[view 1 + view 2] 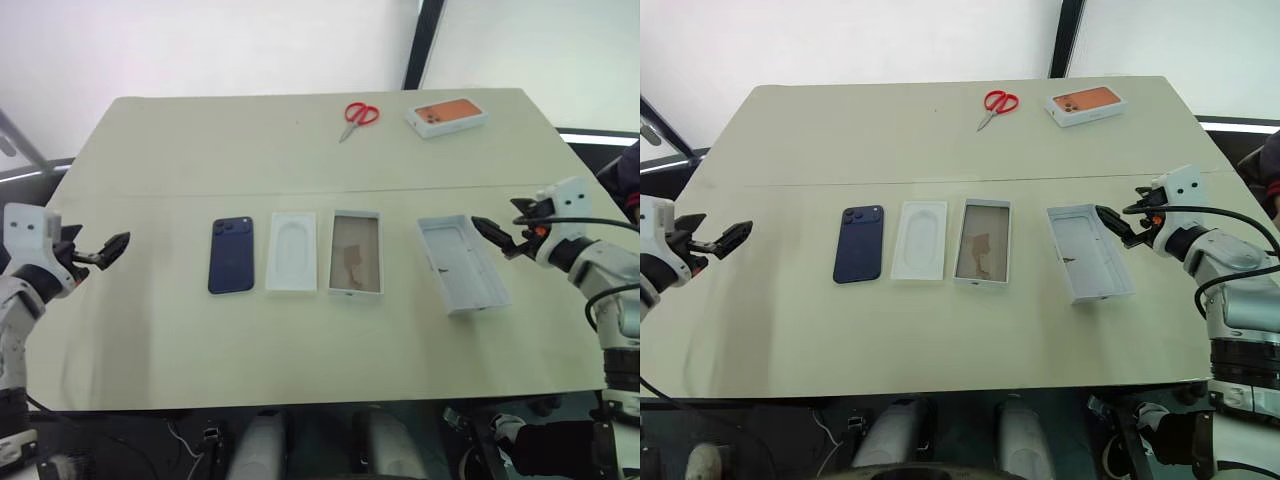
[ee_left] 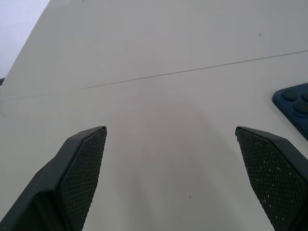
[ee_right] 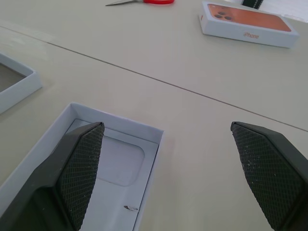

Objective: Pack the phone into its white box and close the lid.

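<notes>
Navy-blue, the phone (image 1: 231, 255) lies bare on the desk (image 1: 300, 150), left of the middle, with a white insert (image 1: 292, 252) between it and the white box (image 1: 355, 253). The lid (image 1: 462, 264) lies inside-up toward the right edge. Nothing is packed yet. My left gripper (image 1: 103, 252) hovers wide open and empty, well left of the phone; my right gripper (image 1: 497, 236), equally spread and empty, hangs just beside the lid.

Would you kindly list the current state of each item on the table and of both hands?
phone: flat, camera side up, unpacked.
white box: open, empty.
lid: off, inside up.
white insert: out, lying flat.
orange-picture box: closed.
scissors: closed.
left hand: open, empty.
right hand: open, empty.
</notes>
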`<act>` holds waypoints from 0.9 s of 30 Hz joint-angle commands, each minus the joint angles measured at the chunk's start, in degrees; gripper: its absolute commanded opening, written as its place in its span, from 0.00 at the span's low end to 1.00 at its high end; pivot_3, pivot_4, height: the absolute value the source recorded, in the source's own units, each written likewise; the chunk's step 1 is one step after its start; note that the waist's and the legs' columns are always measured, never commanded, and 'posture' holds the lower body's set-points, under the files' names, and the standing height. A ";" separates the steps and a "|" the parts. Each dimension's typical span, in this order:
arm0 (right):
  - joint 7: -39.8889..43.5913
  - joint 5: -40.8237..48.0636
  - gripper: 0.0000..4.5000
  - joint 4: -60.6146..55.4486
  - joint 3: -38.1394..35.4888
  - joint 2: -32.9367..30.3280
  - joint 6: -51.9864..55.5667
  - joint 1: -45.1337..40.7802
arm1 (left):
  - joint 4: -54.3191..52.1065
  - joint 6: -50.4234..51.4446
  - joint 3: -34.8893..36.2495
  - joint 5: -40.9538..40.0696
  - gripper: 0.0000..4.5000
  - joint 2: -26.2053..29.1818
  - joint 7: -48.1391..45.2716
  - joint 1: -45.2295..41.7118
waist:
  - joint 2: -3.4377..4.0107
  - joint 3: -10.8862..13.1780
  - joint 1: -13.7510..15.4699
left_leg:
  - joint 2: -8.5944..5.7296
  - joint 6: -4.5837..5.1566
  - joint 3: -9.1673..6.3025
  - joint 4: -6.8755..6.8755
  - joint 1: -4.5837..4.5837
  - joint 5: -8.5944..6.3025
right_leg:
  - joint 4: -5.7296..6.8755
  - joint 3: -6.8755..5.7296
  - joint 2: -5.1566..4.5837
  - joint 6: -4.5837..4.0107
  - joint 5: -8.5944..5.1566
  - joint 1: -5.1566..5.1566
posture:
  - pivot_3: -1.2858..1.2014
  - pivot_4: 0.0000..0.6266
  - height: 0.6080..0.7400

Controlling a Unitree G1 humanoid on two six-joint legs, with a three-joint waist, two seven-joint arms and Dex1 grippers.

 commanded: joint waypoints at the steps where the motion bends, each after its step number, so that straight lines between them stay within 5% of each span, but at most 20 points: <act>1: 0.17 0.86 0.98 -2.25 -1.22 -0.01 0.04 -0.05 | -1.51 -1.11 0.56 0.08 1.00 0.67 0.25 -0.45 | 0.00 0.00 -0.03 | 0.00 0.00 0.00 0.00 0.00 0.00 | 0.00 0.00 0.00 0.00 0.00 0.00 | 0.52 0.24 1.00; 16: 2.96 3.50 0.98 -7.41 -1.31 -0.65 3.37 2.38 | -5.58 0.31 -1.91 -1.11 1.00 -1.75 0.77 -0.79 | 0.00 0.00 0.06 | 0.00 0.00 -0.01 0.00 0.00 0.00 | 0.00 0.00 0.00 0.00 0.00 0.01 | 0.52 0.24 1.00; 27: 9.52 5.63 0.98 -14.32 5.36 0.70 6.07 1.19 | -22.73 11.11 -9.28 -6.59 1.00 -7.25 2.19 2.21 | 0.00 0.00 -0.18 | 0.03 0.00 -0.01 0.01 0.00 0.00 | 0.01 0.01 0.03 0.00 0.00 0.01 | 0.52 0.24 1.00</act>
